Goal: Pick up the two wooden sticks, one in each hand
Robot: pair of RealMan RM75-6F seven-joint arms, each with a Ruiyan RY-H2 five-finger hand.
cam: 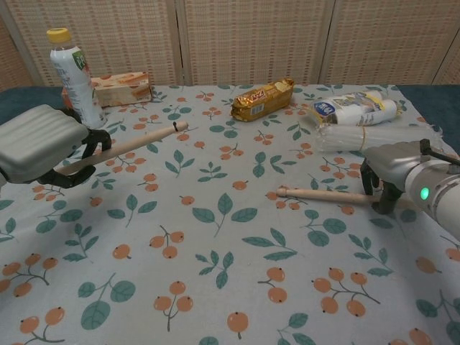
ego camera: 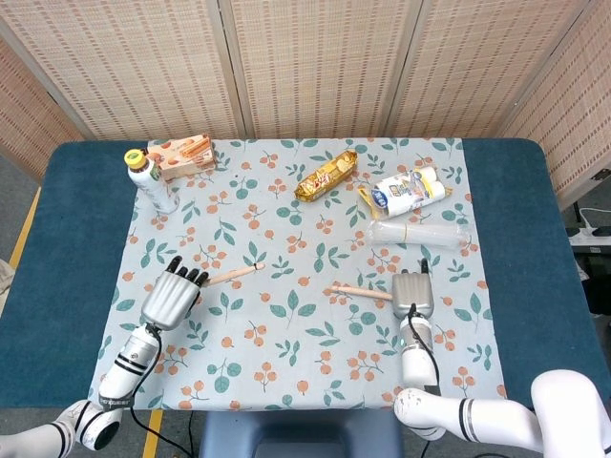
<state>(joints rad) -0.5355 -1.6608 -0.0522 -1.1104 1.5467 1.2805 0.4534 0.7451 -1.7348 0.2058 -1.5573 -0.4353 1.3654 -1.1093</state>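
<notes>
Two robot hands are closing on two wooden sticks lying on a leaf-patterned tablecloth.

The left stick (cam: 129, 146), pale and slim, is sitting at left of frame with fingers of the left robot hand (cam: 39, 146) curling around its near end. The right stick (cam: 323, 194) is lying at right, the right robot hand (cam: 392, 176) clasping its far end. Neither looks clearly lifted, so raising both is probably what remains.

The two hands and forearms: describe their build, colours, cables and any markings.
Both the left hand and the right hand have ribbed silver-grey metal backs and black fingers. Slim white-and-silver segmented wrists lead to bulky white forearms with black joint bands. A thin black cable runs along each wrist. In the chest view a green light glows on the right wrist.
</notes>
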